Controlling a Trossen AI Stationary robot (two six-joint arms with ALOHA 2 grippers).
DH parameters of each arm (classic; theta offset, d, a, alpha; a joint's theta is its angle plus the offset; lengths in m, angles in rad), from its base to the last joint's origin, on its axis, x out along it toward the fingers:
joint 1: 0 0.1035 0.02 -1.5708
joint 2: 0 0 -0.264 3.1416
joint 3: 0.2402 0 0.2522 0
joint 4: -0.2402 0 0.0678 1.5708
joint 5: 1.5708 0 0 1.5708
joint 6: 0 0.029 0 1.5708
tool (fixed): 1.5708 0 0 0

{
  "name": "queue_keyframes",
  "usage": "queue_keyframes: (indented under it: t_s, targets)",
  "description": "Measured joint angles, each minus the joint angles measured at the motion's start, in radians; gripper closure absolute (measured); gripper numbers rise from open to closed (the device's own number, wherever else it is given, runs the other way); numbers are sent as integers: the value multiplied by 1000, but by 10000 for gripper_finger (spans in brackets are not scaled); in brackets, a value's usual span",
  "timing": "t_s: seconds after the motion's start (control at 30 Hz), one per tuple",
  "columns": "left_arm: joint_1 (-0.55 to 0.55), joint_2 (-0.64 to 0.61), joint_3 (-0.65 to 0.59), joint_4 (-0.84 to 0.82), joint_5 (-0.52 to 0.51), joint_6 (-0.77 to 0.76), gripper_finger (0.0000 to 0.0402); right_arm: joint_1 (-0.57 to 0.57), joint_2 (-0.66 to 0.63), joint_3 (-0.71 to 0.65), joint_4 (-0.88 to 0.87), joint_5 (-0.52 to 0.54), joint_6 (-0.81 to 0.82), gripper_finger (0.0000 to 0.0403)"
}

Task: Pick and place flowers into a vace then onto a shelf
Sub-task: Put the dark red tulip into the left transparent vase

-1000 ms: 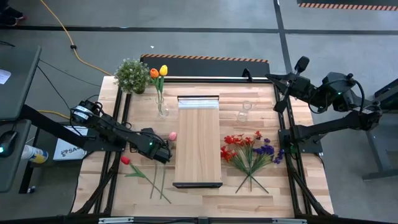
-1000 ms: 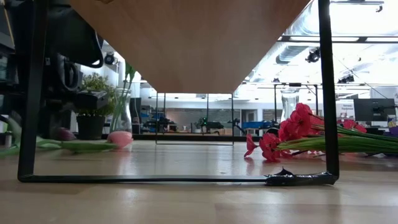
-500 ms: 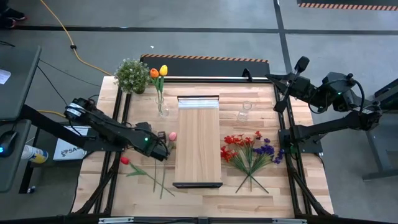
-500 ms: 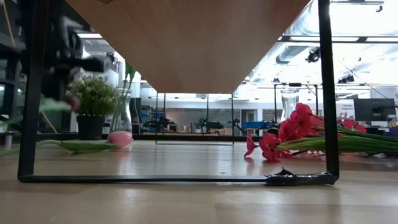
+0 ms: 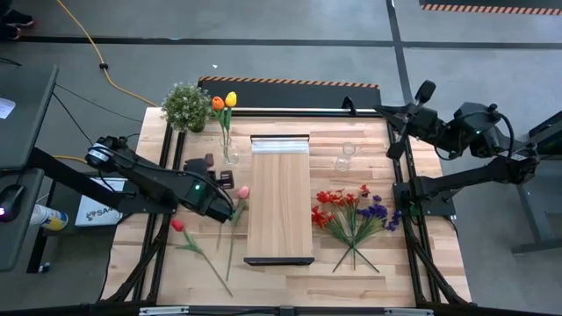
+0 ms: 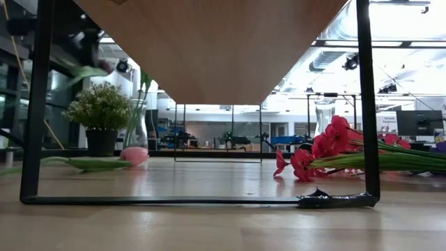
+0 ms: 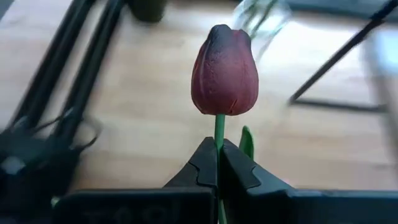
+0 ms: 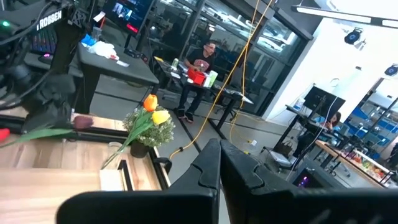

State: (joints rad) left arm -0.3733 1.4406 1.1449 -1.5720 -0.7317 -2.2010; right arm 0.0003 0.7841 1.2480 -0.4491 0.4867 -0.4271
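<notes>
Jaws of the left gripper (image 7: 219, 163) pinch the green stem of a dark red tulip (image 7: 224, 71), seen up close from its wrist; overhead, that arm is raised beside the shelf (image 5: 280, 197). Right gripper (image 8: 219, 163) waits shut, raised off the tabletop's (image 5: 421, 263) edge.

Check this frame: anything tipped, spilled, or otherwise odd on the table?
No: the second clear vase, right of the shelf, stands upright. The left gripper holds a dark red tulip cleanly by the stem.
</notes>
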Motion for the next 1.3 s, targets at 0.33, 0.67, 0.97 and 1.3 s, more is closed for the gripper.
queue_keyframes:
  t_s: [0.33, 0.67, 0.97, 1.3]
  targets:
    - [0, 0, 156, 1, -265, 130, 368, 0, 0, 0, -14, 0, 0, 402]
    - [0, -43, 425, 1, -519, 573, 368, 0, 0, 0, -36, 0, 0, 402]
    - [2, -61, 558, 0, -839, 934, 368, 0, 0, 0, -48, 0, 0, 402]
    - [101, -67, 570, 1, -841, 967, 368, 0, 0, 0, -48, 0, 0, 402]
